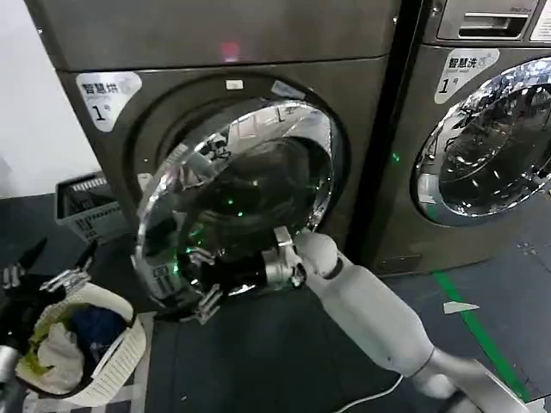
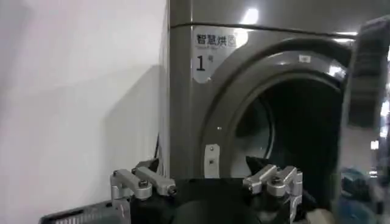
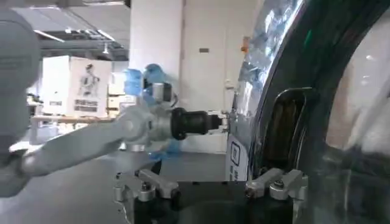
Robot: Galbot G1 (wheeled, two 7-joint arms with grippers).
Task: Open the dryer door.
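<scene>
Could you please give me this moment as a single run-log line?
dryer door: partly open | right gripper: open, at door's lower rim | left gripper: open, idle above laundry basket

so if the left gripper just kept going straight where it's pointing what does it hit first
Probably the dryer's front panel: in the left wrist view the left gripper, fingers apart, faces the panel just left of the dryer's open drum mouth. The dryer door hangs ajar to one side. Depth is unclear.
</scene>
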